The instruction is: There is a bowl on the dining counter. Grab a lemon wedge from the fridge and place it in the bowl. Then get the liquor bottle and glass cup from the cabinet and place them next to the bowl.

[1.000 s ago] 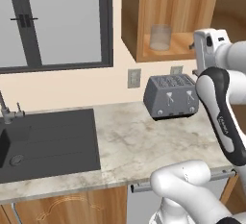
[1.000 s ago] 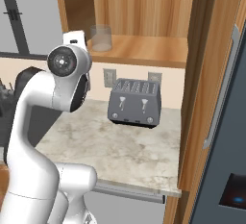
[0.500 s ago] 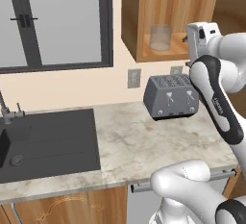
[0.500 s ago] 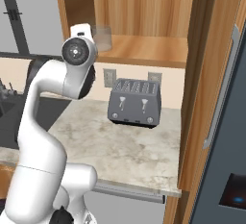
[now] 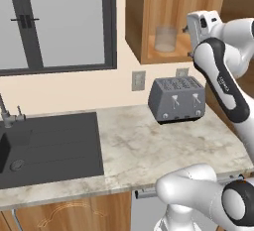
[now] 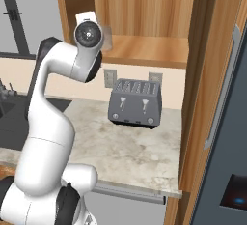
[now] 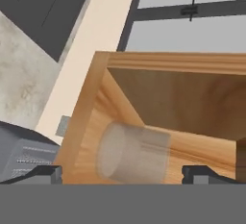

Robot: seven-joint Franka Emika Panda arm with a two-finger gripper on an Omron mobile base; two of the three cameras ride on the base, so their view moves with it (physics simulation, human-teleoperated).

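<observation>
Ahead of the wide-spread jaws stands the glass cup [image 7: 132,155], untouched.

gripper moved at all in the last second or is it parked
Yes. In the left base view the hand has edged left at the cabinet shelf, and the open gripper now faces the glass cup.

Arm [image 5: 218,71] at right of the left base view: glossy white rounded shells, dark grey-black joint segments between links. One dark link carries small white lettering, too small to read. Bulbous white base housing at lower right with a black ring joint. In the right base view, arm [image 6: 53,137] at left, same white shells, a round dark cap with concentric rings on the top joint. Finger tips [image 7: 45,174] small, dark grey, blocky.
</observation>
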